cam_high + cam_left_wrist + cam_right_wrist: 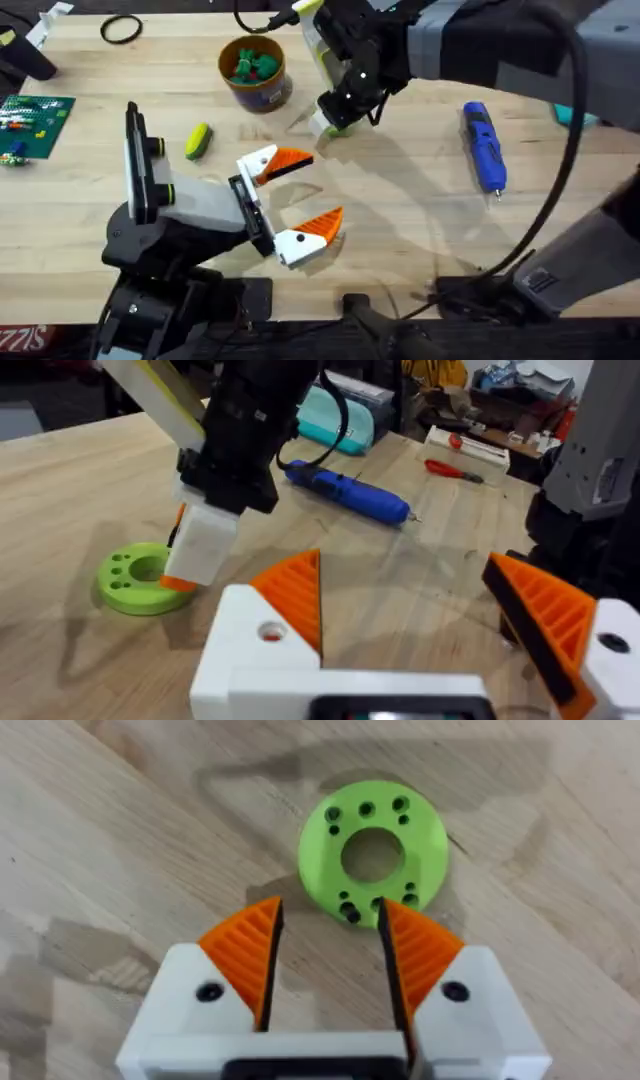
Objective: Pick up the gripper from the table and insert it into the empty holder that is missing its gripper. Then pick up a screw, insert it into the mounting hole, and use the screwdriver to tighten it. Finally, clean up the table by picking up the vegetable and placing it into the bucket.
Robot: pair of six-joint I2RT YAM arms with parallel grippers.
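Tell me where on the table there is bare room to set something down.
Bare wood lies between the left hand and the screwdriver, running toward the near edge. The far right corner, beyond the screwdriver, is taken up by the right arm and a teal object. It is crowded around the bucket, the vegetable and the green disc under the right hand.

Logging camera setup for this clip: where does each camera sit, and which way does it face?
Overhead: fixed above the arms' bases, looking down and forward over the table; both arms show, the left end effector open.
Left wrist: on the left arm, looking across the table at the screwdriver and right end effector; its own orange pads show.
Right wrist: looking straight down at a green ring; its own fingers are open.
Shared: both wrist views show the green ring.
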